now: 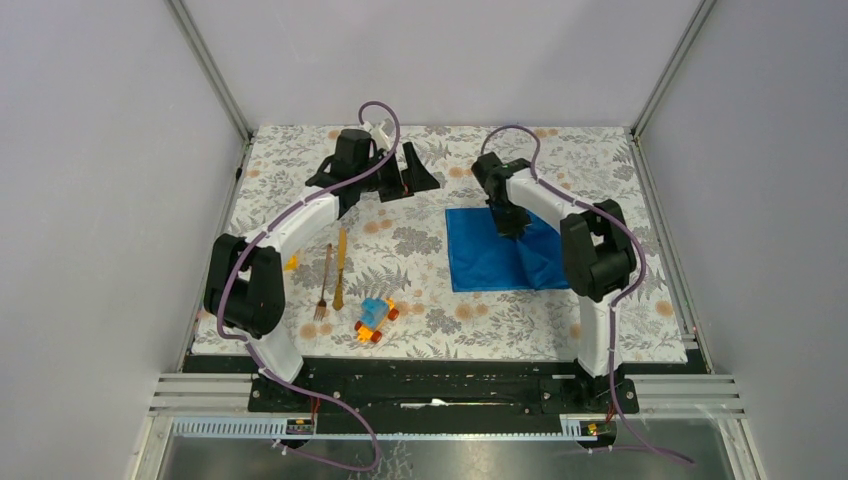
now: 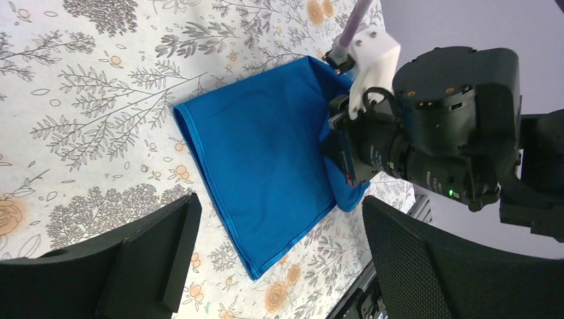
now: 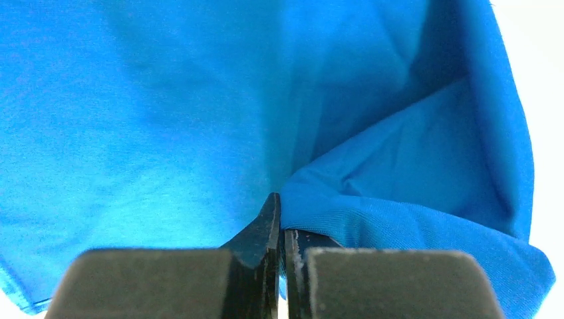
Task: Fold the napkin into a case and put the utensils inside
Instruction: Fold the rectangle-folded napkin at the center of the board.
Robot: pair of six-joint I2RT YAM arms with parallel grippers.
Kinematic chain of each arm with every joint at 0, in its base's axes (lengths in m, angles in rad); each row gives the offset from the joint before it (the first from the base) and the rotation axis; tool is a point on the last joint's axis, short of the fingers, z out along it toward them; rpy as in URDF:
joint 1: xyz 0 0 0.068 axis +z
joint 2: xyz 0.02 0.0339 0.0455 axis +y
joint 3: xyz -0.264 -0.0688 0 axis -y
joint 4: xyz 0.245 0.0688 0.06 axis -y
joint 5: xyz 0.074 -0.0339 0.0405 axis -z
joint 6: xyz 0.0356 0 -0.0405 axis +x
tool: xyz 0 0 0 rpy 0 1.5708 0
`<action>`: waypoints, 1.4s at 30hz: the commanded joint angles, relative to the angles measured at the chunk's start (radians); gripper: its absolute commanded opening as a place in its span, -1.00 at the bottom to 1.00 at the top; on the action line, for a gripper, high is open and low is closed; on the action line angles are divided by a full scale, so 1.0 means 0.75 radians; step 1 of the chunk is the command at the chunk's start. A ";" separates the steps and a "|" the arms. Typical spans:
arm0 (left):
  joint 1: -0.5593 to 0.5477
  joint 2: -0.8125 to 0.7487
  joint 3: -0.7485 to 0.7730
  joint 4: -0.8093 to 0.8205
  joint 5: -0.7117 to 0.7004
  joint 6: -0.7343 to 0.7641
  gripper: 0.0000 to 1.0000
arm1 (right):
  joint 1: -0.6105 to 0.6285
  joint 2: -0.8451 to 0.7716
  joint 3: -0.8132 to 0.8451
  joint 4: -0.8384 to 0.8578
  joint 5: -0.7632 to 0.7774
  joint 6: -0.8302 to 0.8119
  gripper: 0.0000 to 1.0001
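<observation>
**Right fingers (image 3: pixel 256 239) clamped on napkin (image 1: pixel 495 255); left fingers (image 2: pixel 153 259) apart**

The napkin lies on the right half of the bench (image 1: pixel 420 300), its right side bunched and lifted; the right fingers are pressed together, pinching a raised fold of the cloth; the left fingers stand wide apart over the far part of the bench, holding nothing; the fork (image 1: pixel 324 283) and knife (image 1: pixel 340 268) lie side by side at the near left, near a toy car (image 1: pixel 375 320).
</observation>
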 commanded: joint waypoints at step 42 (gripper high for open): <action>0.096 -0.019 0.030 0.070 0.020 -0.002 0.93 | 0.134 0.245 0.343 0.044 -0.720 -0.017 -0.97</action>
